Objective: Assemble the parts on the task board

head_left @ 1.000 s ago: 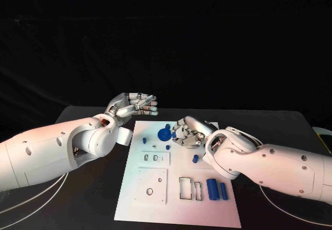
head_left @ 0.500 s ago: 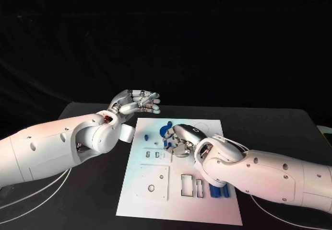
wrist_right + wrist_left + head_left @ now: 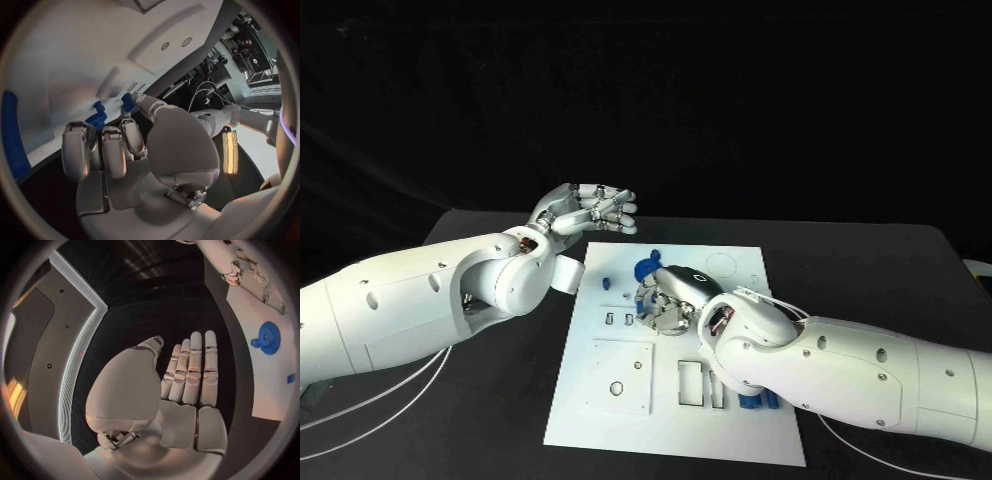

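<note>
Black table point(image 3: 877, 260) against a dark backdrop; flat white task board point(image 3: 733, 440) at centre. Left hand point(image 3: 589, 212) is raised beyond the board's far left corner, empty, fingers loosely curled. Right hand point(image 3: 672, 298) is over the board's upper middle beside the round blue gear point(image 3: 646, 268), fingers bent among small blue parts point(image 3: 97, 120); cannot tell if it grips any.

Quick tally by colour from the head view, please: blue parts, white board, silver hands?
Blue parts: at least 6, namely gear, small peg, two small parts at the right fingers, two cylinders half under the right arm; others may be hidden
White task board: 1
Silver hands: 2, namely left hand, right hand
Total: at least 9
</note>
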You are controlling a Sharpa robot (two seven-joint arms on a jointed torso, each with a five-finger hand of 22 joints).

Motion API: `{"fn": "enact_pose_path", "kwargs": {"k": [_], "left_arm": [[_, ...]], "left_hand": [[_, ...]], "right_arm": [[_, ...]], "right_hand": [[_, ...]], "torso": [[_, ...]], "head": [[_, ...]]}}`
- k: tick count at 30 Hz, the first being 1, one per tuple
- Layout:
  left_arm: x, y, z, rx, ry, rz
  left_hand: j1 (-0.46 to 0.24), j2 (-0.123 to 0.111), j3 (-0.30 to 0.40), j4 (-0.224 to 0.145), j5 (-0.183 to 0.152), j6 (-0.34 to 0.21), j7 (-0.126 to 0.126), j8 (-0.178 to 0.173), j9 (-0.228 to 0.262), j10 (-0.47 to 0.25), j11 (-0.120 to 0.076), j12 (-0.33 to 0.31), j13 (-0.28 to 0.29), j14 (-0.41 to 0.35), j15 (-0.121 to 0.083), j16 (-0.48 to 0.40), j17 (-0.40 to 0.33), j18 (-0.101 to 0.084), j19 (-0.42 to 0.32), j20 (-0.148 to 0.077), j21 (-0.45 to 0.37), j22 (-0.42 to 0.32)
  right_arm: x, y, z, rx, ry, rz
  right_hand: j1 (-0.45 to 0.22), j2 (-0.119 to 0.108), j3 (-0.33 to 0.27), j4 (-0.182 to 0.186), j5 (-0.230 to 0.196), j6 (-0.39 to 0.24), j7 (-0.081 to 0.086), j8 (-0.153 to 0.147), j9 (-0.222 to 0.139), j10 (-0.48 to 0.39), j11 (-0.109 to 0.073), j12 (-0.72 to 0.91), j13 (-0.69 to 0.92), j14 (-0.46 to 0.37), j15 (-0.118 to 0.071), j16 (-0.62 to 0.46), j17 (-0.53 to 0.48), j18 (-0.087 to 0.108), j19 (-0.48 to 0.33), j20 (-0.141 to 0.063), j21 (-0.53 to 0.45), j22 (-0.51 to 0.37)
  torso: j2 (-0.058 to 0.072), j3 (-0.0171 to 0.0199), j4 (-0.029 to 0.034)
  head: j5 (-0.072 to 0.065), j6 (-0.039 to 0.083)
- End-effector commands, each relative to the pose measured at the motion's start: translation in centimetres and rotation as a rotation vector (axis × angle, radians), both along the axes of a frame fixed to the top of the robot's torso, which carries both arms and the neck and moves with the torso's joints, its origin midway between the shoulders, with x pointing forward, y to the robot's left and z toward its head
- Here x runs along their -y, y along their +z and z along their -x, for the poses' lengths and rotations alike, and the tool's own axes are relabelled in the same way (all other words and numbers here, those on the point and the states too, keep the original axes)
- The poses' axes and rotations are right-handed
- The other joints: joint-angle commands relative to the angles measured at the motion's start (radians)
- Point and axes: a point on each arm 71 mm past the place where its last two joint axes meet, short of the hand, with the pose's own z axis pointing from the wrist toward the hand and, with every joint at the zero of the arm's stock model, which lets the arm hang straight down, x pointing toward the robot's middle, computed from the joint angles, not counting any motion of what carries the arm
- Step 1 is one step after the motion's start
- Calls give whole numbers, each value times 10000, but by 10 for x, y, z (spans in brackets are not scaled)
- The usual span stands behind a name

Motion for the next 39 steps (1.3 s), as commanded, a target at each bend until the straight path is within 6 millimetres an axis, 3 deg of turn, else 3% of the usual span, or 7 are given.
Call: {"fn": "enact_pose_path", "kwargs": {"k": [1, 7, 39], "left_arm": [[2, 1, 1, 74, -125, 14], [2, 1, 1, 69, -145, 20], [1, 1, 0, 22, -152, 1]], "left_hand": [[-70, -51, 37, -6, -25, 57, 20, -69, -13, 48, 16, -44, 10, -25, -10, 50, 13, 113, 37, 13, 51, 10], [-77, -53, 35, -6, -25, 54, 21, -71, -14, 44, 18, -46, 9, -33, -8, 51, 18, 111, 31, 14, 53, 11], [-99, -56, 34, -8, -25, 43, 30, -84, -18, 21, 28, -59, 5, -67, 1, 55, 38, 106, 4, 16, 60, 17]], "right_arm": [[-3, -2, 1, 113, 150, 397], [-6, -4, 3, 87, 254, 486], [-4, -16, 6, -37, 289, 877]], "right_hand": [[-112, 0, -72, -14, -72, 89, -104, 275, 446, 44, -38, -5, -3, 883, -49, 28, 1865, -56, -8, -50, -17, 1167], [-128, -25, -83, -15, -117, 77, -104, 285, 450, 39, -39, -12, -8, 883, -51, 28, 1868, -55, -9, -53, -21, 1166], [-206, -277, -181, -54, -369, -78, -68, 309, 452, -32, -15, -80, -72, 870, -41, 7, 1805, -37, -58, -55, -103, 1113]], "torso": [[1, -1, -11], [-2, -18, 13], [0, -2, 16]], "head": [[-11, -24], [-41, -47], [39, -70]]}}
